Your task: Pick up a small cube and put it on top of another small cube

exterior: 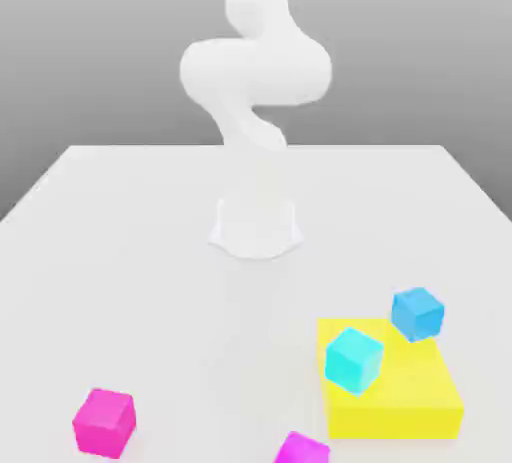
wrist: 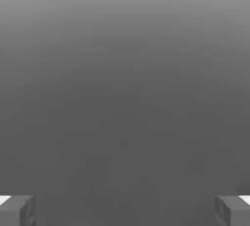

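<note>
The small, plain, bright magenta-pink cube [exterior: 104, 421] sits on the white bench [exterior: 120, 251] near its front edge, toward the exterior view's left, well apart from the small sky-blue cube [exterior: 417, 313] resting on the far corner of the large flat yellow block [exterior: 395, 391]. A lighter turquoise cube [exterior: 353, 359] sits on that block too, and a second magenta cube [exterior: 301, 449] lies at the frame's bottom edge. The pink cube looks rigid and light, probably smooth-faced, so two opposite flat sides are the place to pinch. The hand view shows the tool [wrist: 125, 210] with fingers [wrist: 17, 210] spread wide, holding nothing; the exterior view shows the cubes and the white arm [exterior: 255, 71].
</note>
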`<state>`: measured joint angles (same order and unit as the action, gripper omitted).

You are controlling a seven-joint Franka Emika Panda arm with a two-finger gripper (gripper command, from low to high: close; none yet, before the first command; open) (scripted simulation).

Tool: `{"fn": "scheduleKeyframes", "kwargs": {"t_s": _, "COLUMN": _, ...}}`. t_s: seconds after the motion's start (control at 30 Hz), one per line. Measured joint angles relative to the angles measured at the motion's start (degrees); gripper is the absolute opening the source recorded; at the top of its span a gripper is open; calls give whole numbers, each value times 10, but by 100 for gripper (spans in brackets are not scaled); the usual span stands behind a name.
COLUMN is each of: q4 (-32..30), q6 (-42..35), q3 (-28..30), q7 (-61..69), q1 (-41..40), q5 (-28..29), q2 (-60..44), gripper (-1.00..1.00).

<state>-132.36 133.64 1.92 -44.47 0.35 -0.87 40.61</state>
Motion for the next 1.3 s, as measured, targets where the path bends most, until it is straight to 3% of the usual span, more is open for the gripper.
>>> {"fn": "scheduleKeyframes", "kwargs": {"t_s": 0.57, "q4": -40, "q6": 126, "q3": 107, "q7": 108, "q1": -8, "q5": -79, "q2": -357, "gripper": 0}}
{"fn": "scheduleKeyframes", "kwargs": {"t_s": 0.9, "q4": -62, "q6": 205, "q3": 126, "q7": 146, "q1": -54, "q5": -92, "q2": -560, "gripper": 0}}
{"fn": "scheduleKeyframes", "kwargs": {"t_s": 1.03, "q4": -49, "q6": 264, "q3": 96, "q7": 174, "q1": -81, "q5": -126, "q2": -643, "gripper": 0}}
{"fn": "scheduleKeyframes", "kwargs": {"t_s": 1.07, "q4": -45, "q6": 278, "q3": 87, "q7": 180, "q1": -89, "q5": -134, "q2": -661, "gripper": -100}}
{"fn": "scheduleKeyframes", "kwargs": {"t_s": 1.3, "q4": -44, "q6": 280, "q3": 85, "q7": 180, "q1": -91, "q5": -134, "q2": -664, "gripper": -100}}
